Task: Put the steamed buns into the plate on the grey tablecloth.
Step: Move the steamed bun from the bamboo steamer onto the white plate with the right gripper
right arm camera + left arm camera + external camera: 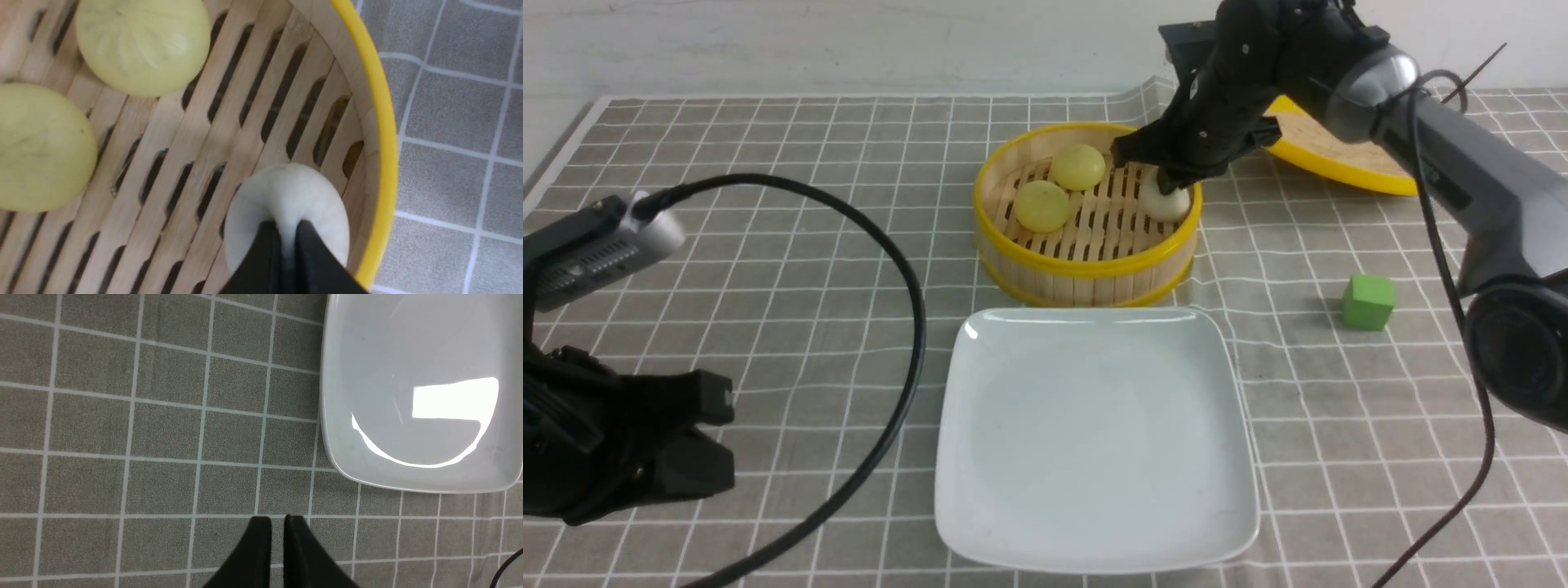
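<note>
The square white plate [1097, 441] lies bare at six o'clock of the bamboo steamer [1086, 273], which holds three buns. At its four o'clock, the right gripper [1168, 181] pinches the off-white bun [1162, 198]; a straight lift clearing the rim would suit. The left gripper [277, 522] is nearly closed, empty.

Cloth [849, 245]: grey, with white grid
Plate [1094, 441]: white
Steamer [1086, 263]: yellow rim
Buns [1042, 206]: two pale yellow, one off-white
</note>
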Motion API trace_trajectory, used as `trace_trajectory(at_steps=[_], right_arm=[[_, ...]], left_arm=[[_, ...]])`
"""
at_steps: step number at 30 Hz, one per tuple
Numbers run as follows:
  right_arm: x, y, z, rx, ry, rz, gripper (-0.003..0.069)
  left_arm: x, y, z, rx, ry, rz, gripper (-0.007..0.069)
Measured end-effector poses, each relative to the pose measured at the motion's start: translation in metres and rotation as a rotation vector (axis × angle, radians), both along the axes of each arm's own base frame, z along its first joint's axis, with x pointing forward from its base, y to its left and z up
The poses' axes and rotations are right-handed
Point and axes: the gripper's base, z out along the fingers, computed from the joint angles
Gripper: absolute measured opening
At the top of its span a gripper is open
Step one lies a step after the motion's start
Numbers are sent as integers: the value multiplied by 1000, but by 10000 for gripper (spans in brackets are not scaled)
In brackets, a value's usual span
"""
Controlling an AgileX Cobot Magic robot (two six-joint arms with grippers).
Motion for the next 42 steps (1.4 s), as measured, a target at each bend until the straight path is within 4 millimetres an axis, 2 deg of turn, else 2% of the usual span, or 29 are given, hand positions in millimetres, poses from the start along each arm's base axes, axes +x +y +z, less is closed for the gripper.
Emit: trace_trajectory(at_steps=[3, 4, 6, 7, 9, 11, 13, 16, 17, 18, 21, 26, 27, 29, 35, 37, 41, 42], right_arm=[[-20, -5, 60, 43, -29, 10, 21], [-25, -6, 72, 52, -35, 13, 21], [-42, -11, 109, 86, -87, 25, 21], [-43, -12, 112, 89, -89, 26, 21], [-60, -15, 137, 128, -105, 42, 21], [-67, -15, 141, 151, -85, 52, 21], [-88, -13, 148, 189, -28, 83, 21], [-115, -7, 131, 166, 90, 139, 22], [-117, -6, 134, 168, 84, 142, 22], [-127, -4, 127, 154, 122, 162, 23], [-153, 2, 96, 100, 252, 200, 25], [-176, 13, 42, 20, 415, 231, 27], [-176, 13, 40, 17, 421, 232, 26], [-181, 17, 21, 8, 425, 231, 29], [-177, 18, 1, 22, 369, 207, 50], [-173, 19, -10, 14, 371, 201, 79], [-169, 22, -28, -4, 398, 195, 215], [-169, 22, -29, -5, 400, 194, 225]], left_arm=[[0, 0, 0, 0, 0, 0, 85], [0, 0, 0, 0, -1, 0, 87], [0, 0, 0, 1, -4, 2, 90], [0, 0, 0, 1, -5, 2, 90], [0, 0, 0, 1, -5, 2, 93], [1, 0, 0, 4, -6, 2, 95], [1, 0, 0, 4, -7, 3, 100], [1, 0, 0, 4, -4, 3, 106], [1, 0, 0, 4, -4, 3, 106], [2, 0, -1, 4, -2, 3, 108], [2, 0, -1, 4, 1, 3, 108], [2, 0, -1, 4, 1, 3, 118], [2, 0, -1, 4, 1, 3, 118], [2, 0, -1, 4, -1, 3, 121], [3, 1, -1, 4, -10, 7, 127], [3, 1, -1, 5, -12, 8, 129], [3, 1, -1, 5, -13, 8, 136], [3, 1, -1, 5, -13, 8, 138]])
